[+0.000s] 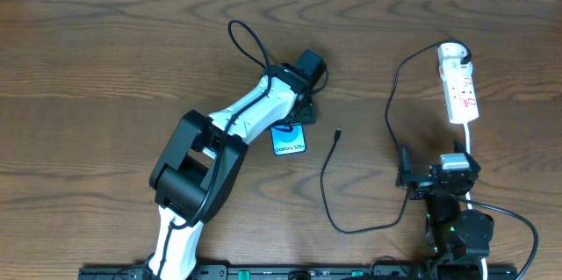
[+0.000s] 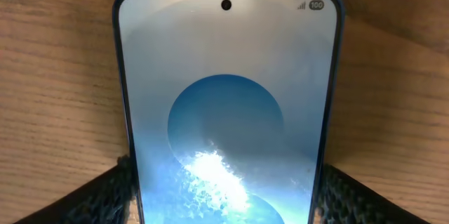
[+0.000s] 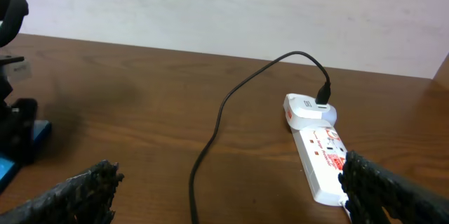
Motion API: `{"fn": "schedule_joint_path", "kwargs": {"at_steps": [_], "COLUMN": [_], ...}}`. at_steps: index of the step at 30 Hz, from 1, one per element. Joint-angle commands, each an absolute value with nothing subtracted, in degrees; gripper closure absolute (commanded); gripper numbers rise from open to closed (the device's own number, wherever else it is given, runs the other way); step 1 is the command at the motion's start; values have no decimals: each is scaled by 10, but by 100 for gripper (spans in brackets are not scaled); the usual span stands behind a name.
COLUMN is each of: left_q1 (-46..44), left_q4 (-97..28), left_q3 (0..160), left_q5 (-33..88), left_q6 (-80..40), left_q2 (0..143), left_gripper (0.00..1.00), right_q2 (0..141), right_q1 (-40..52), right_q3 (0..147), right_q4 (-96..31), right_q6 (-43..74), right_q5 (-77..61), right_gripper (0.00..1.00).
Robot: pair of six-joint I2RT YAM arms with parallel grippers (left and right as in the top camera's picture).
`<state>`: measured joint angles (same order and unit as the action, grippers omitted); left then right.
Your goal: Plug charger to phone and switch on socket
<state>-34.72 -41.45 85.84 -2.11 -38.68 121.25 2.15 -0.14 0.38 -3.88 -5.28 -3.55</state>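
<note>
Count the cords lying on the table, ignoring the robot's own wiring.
2. The black charger cable runs from the power strip in a loop to its loose tip beside the phone. The white cord leaves the strip toward the right arm, partly hidden.

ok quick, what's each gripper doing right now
left gripper: fingers flank the phone; grip cannot be told
right gripper: open, empty

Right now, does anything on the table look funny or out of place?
Nothing is spilled or broken. The only odd bit: the charger's tip lies loose on the table, apart from the phone, while its other end is plugged in at the socket.
</note>
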Motion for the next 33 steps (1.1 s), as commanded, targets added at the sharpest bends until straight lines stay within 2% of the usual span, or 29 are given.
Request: {"fn": "schedule_joint_path", "kwargs": {"at_steps": [1, 14, 16, 22, 33], "left_q1": [-348, -349, -349, -349, -348], "left_q4": [-417, -419, -419, -419, -421], "left_q3": [853, 853, 853, 853, 853], "left_q5": [-30, -12, 8, 9, 9], "left_q6": [-382, -387, -389, -389, -389], "left_q2": [1226, 1252, 1257, 1259, 1256], "left_gripper": [2, 1, 10, 22, 24], "right_q2": [20, 20, 20, 20, 20], "right_q1": [4, 4, 4, 4, 4], "right_q3": [4, 4, 4, 4, 4], "right_q4": [-41, -41, -41, -41, -41], "right_q6": [-59, -59, -59, -59, -59], "right_q5": [-33, -33, -34, -33, -34], "right_gripper": [1, 1, 1, 1, 1]}}
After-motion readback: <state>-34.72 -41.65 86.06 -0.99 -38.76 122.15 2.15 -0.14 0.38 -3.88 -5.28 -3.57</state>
